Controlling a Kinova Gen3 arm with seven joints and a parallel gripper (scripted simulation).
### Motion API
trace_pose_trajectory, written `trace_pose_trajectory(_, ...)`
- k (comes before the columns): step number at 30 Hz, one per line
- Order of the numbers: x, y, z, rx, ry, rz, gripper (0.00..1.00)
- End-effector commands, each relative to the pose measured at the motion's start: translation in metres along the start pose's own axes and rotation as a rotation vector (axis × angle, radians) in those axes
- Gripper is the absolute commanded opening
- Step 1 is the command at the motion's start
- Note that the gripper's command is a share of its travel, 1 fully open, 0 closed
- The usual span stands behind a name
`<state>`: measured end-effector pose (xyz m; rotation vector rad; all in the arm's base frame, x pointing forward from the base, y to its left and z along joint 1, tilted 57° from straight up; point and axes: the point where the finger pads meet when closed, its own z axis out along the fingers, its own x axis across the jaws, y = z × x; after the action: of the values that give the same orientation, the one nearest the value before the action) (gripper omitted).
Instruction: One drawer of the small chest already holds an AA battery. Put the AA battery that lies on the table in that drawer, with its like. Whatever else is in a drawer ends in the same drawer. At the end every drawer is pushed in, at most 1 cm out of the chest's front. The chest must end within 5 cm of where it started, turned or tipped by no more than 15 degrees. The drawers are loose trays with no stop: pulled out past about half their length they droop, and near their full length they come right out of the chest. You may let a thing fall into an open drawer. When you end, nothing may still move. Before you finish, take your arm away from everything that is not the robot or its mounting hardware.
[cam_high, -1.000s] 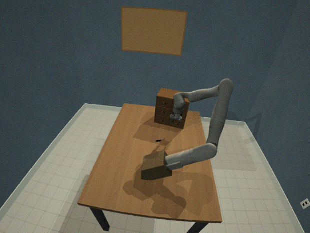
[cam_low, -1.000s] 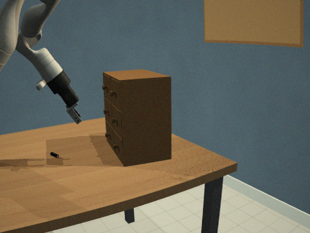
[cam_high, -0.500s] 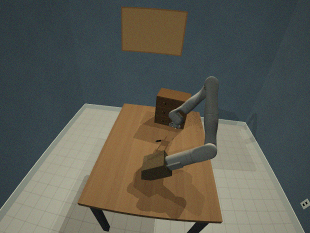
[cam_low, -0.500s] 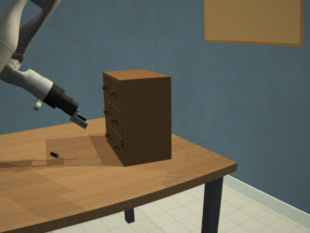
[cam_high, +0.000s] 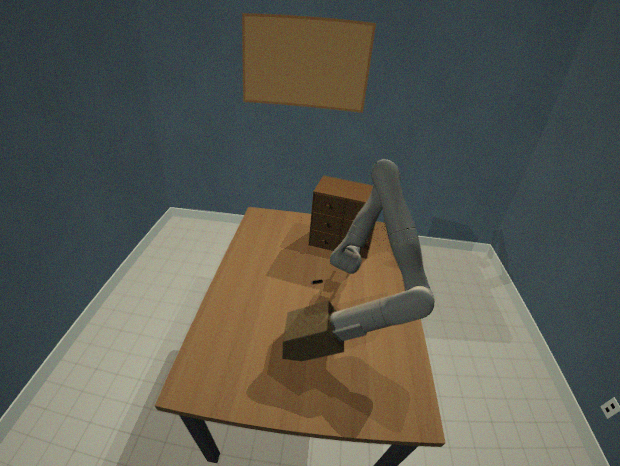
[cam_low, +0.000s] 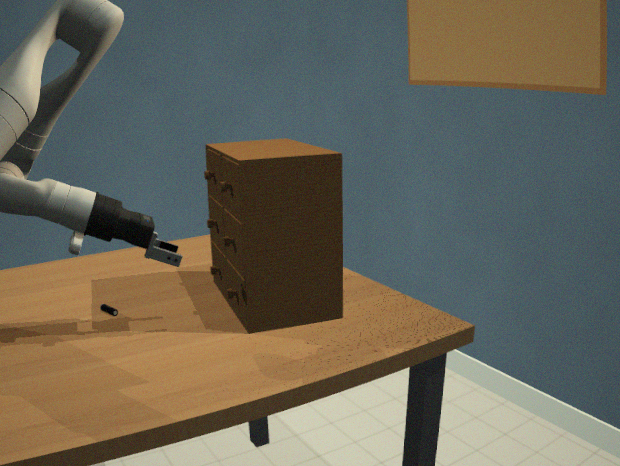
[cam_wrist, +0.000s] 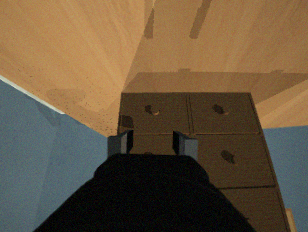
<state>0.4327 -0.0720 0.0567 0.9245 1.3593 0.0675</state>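
The AA battery is small and dark and lies on its side on the table in front of the chest; it is outside the wrist view. The brown chest stands upright with two columns of three drawers, each with a small knob. All drawers look pushed in, so their contents are hidden. My gripper is open and empty, above the table and tilted toward the chest front, short of the knobs. In the top view the arm hides its fingers.
The table carries the arm's block-shaped base in front of the battery. The chest stands near the back edge of the table. The forearm passes in front of the chest's right side in the top view.
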Motion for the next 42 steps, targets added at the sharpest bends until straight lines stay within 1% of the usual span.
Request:
trace_pose_trajectory(1, 0.0020, -0.0131, 0.0008, -0.020, 0.005, -0.038, 1.00)
trace_pose_trajectory(8, 0.0019, -0.0154, 0.0047, -0.066, 0.005, -0.037, 1.00)
trace_pose_trajectory(17, 0.0020, -0.0158, 0.0053, -0.073, 0.006, -0.037, 1.00)
trace_pose_trajectory(18, 0.0020, -0.0158, 0.0053, -0.073, 0.006, -0.037, 0.67)
trace_pose_trajectory(42, 0.0020, -0.0158, 0.0053, -0.073, 0.006, -0.037, 0.67)
